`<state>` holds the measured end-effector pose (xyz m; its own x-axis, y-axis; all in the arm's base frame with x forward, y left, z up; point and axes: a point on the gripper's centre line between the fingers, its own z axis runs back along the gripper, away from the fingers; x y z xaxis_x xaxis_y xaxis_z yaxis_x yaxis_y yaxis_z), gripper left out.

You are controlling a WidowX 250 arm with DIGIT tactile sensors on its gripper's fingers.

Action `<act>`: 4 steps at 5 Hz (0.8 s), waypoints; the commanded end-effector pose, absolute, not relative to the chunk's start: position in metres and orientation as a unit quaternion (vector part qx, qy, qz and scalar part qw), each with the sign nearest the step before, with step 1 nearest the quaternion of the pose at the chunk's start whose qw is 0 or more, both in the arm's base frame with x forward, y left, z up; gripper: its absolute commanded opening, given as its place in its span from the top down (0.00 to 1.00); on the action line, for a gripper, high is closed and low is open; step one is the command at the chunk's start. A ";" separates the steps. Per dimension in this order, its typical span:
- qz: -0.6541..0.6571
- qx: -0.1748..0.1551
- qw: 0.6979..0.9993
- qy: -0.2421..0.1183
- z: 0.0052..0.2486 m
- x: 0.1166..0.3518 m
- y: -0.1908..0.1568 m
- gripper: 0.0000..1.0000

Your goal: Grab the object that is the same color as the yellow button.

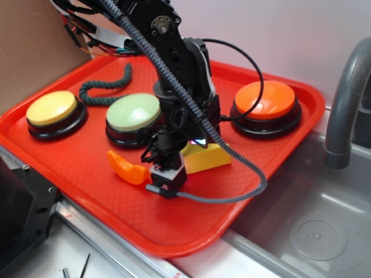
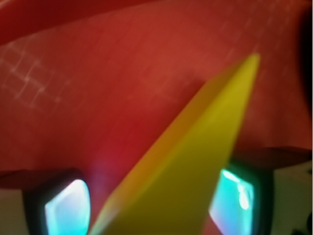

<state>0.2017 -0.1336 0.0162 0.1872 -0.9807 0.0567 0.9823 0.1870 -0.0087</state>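
Yellow wedge [image 1: 207, 157], cheese-slice shaped, lies on red tray [image 1: 69, 168] in front of the middle button, w/ WidowX end effector [image 1: 168, 168] lowered right over its left end. L to R on tray: yellow button [image 1: 52, 108] at far left, its dome matching the wedge's color; dark green rope [image 1: 107, 87] curled behind; pale green button [image 1: 133, 112] at center; small orange curved piece [image 1: 128, 168] just left of the end effector; orange button [image 1: 265, 99] at right. Beyond the tray, a grey sink basin [image 1: 313, 220] and faucet [image 1: 345, 98]. Wrist view: wedge [image 2: 195, 161] runs up between the two fingertips [image 2: 68, 205], one either side, jaws standing open around it, small gaps showing, not yet pinching. Handling, by the look: hard plastic, light, stiff, prob. slick. Sloped faces could squirt out under pressure, so best hold is across the flat parallel sides near the thick end, not the thin tip.
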 end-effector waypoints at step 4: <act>-0.566 -0.021 0.823 -0.050 0.042 0.181 -0.117 1.00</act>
<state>0.1865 -0.1165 0.0314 0.3500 -0.9341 0.0696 0.9367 0.3498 -0.0162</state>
